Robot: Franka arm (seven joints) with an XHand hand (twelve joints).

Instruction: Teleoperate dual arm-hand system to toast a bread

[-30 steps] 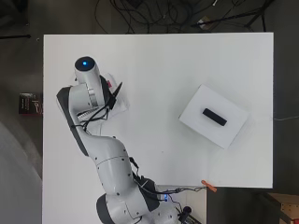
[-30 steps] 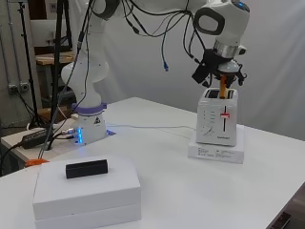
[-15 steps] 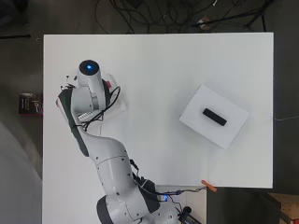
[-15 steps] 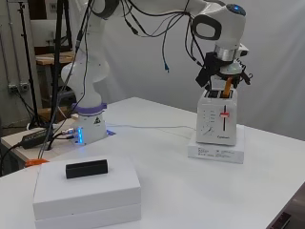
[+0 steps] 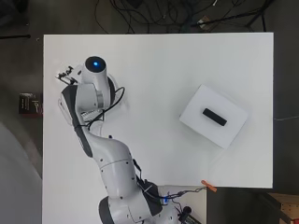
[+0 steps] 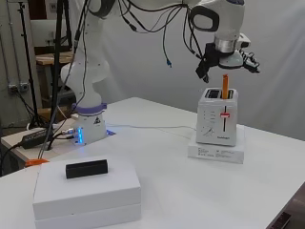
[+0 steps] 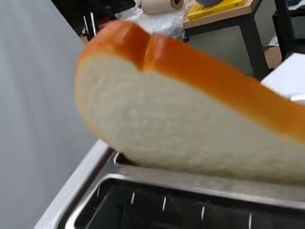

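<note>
A white toaster (image 6: 217, 125) stands on a flat white box (image 6: 217, 151) at the far side of the table. A slice of bread (image 6: 225, 86) with an orange crust stands upright in its slot, the upper half sticking out. In the wrist view the bread (image 7: 190, 138) fills the picture, resting inside the metal slot rim (image 7: 157, 179). My hand (image 6: 247, 61) hovers above and to the right of the toaster, fingers spread, apart from the bread. From overhead the arm hides the toaster, and only the hand (image 5: 66, 76) shows at the table's left edge.
A white box (image 5: 214, 122) with a black block (image 5: 215, 116) on top sits at the table's right; the side view shows this box (image 6: 86, 191) near the front. A thin cable (image 6: 157, 129) runs from the toaster across the table. An orange clip (image 5: 209, 186) marks the near edge.
The hand lowered the bread into the toaster slot, let go of it and lifted up and aside. The bread now stands in the slot on its own.
</note>
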